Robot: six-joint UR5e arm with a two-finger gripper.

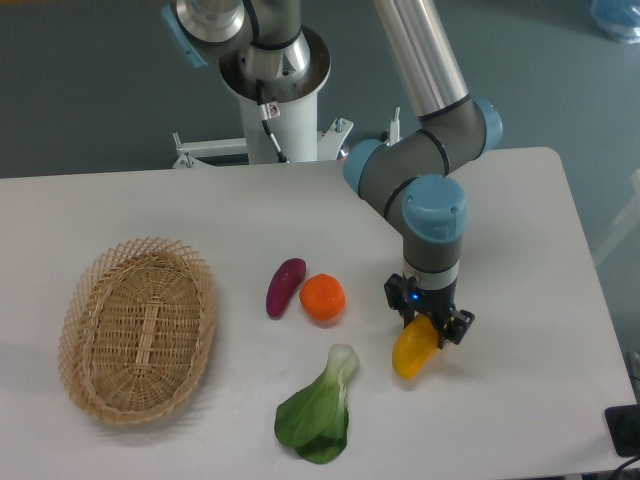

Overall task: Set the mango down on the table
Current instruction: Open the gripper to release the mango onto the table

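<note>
The mango [411, 352] is a yellow oval fruit shading to orange at its upper end. It hangs tilted, its upper end between the fingers of my gripper [430, 328], its lower end at or just above the white table [520, 260]; I cannot tell if it touches. My gripper points straight down and is shut on the mango, right of the table's middle and near the front.
A round orange [323, 298] and a purple eggplant [285, 286] lie left of the gripper. A green leafy bok choy [320, 410] lies at the front. An oval wicker basket [138, 328] stands at the left, with nothing in it. The robot's base [275, 90] stands at the back.
</note>
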